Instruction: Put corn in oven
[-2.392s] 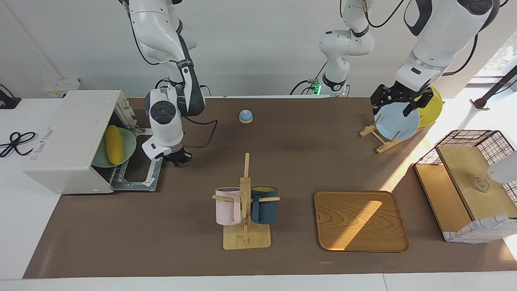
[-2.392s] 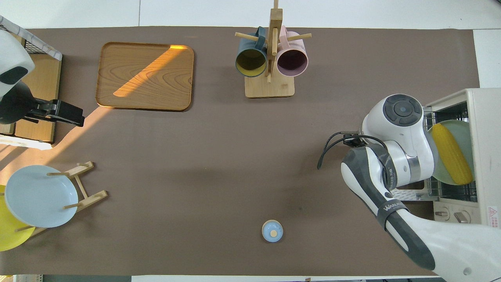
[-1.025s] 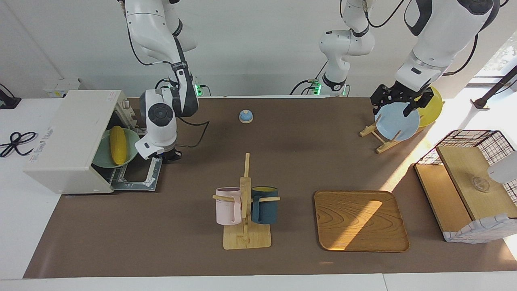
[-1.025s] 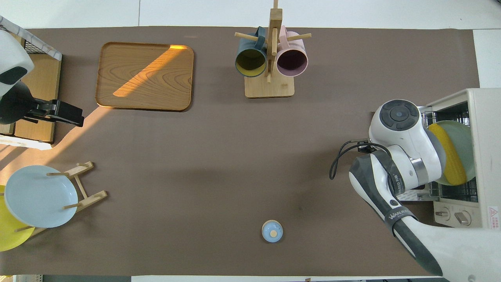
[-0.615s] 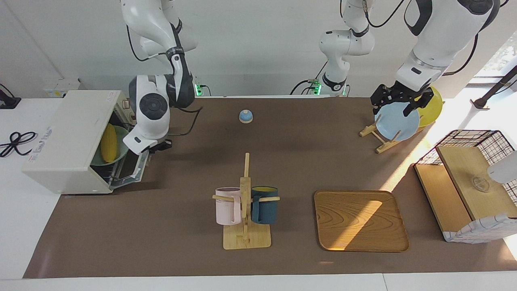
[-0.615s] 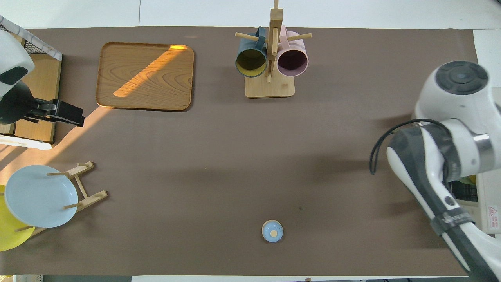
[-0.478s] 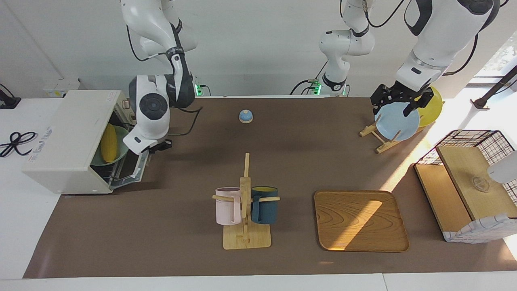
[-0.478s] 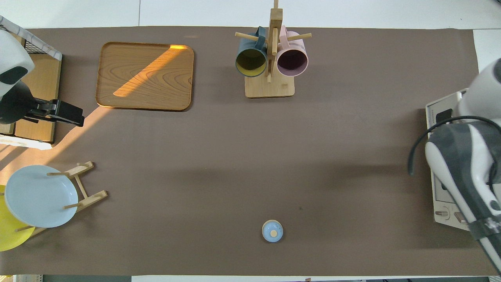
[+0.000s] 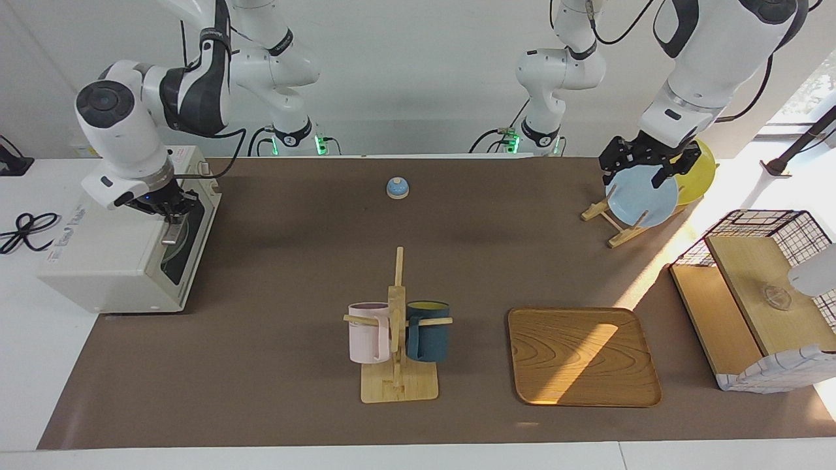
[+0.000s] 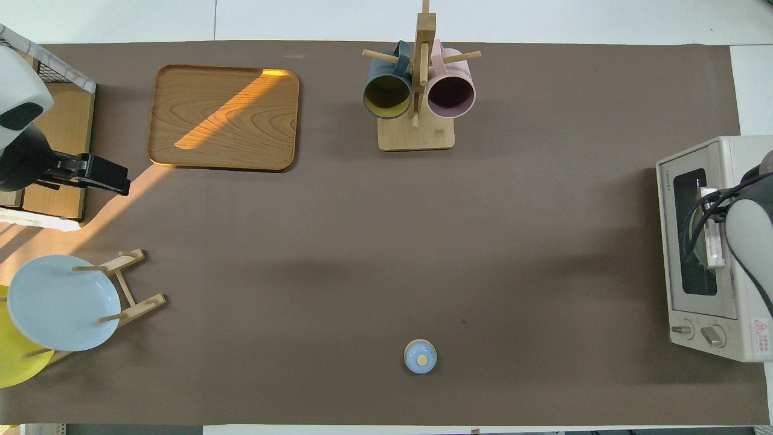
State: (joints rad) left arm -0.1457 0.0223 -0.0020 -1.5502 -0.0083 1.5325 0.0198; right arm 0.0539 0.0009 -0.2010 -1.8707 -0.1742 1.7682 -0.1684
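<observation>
The off-white oven [image 9: 104, 241] [image 10: 666, 241] stands at the right arm's end of the table with its dark glass door [image 9: 186, 241] [image 10: 688, 199] shut. The corn is hidden behind that door. My right gripper [image 9: 168, 212] is shut and sits at the door's top edge, right by the silver bar handle [image 9: 171, 230] [image 10: 711, 232]. In the overhead view the right arm covers its own gripper. My left gripper [image 9: 646, 166] waits open high above the table, between the plate rack and the wooden tray, with nothing in it.
A wooden mug rack [image 9: 397, 385] holds a pink and a dark blue mug mid-table. A wooden tray [image 9: 583, 356] lies beside it. A small blue bell [image 9: 397, 188] sits near the robots. A wire-and-wood basket [image 9: 764, 307] stands at the left arm's end.
The right arm swung the oven door up from lying flat open to shut. The corn and its green plate went out of sight inside. The left arm has not moved.
</observation>
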